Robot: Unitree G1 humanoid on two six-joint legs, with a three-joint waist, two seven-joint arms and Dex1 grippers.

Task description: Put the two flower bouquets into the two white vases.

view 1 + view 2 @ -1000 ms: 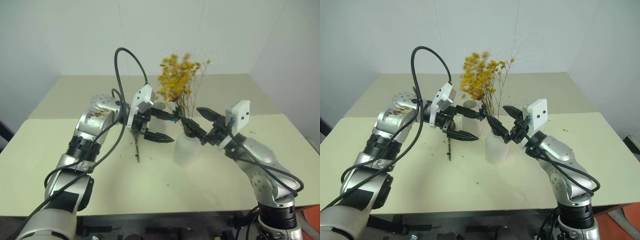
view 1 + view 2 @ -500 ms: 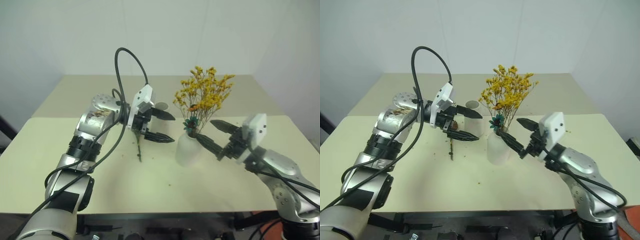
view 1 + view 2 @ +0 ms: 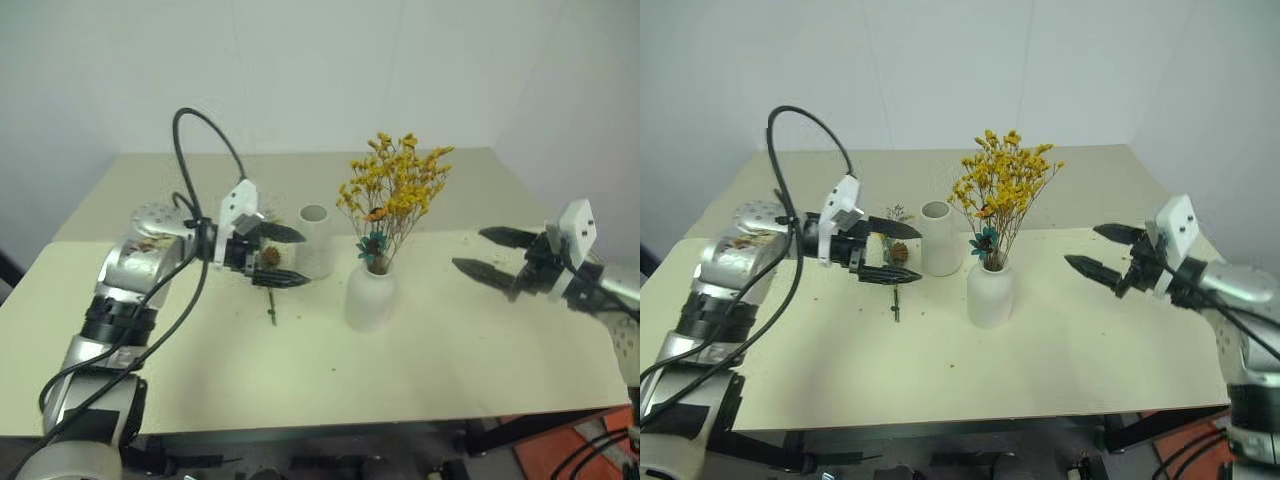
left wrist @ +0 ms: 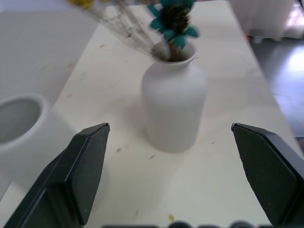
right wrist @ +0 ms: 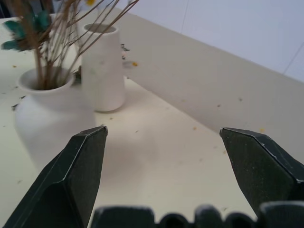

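Note:
The bushy yellow bouquet stands upright in the dome-shaped white vase at mid-table. The taller white cylinder vase stands just behind and to its left, with nothing in it. The small sprig bundle with a pinecone lies flat on the table left of the cylinder. My left gripper hovers open over that sprig, fingers pointing at both vases. My right gripper is open and holds nothing, well to the right of the dome vase.
The cream table is strewn with small flower crumbs. A wall runs behind it, and its right edge lies just beyond my right arm. Dark floor and an orange object show past the front right corner.
The yellow bouquet swung upright and now stands free in the dome vase. My right gripper drew away to the right. My left gripper pulled back to the left, over the sprig.

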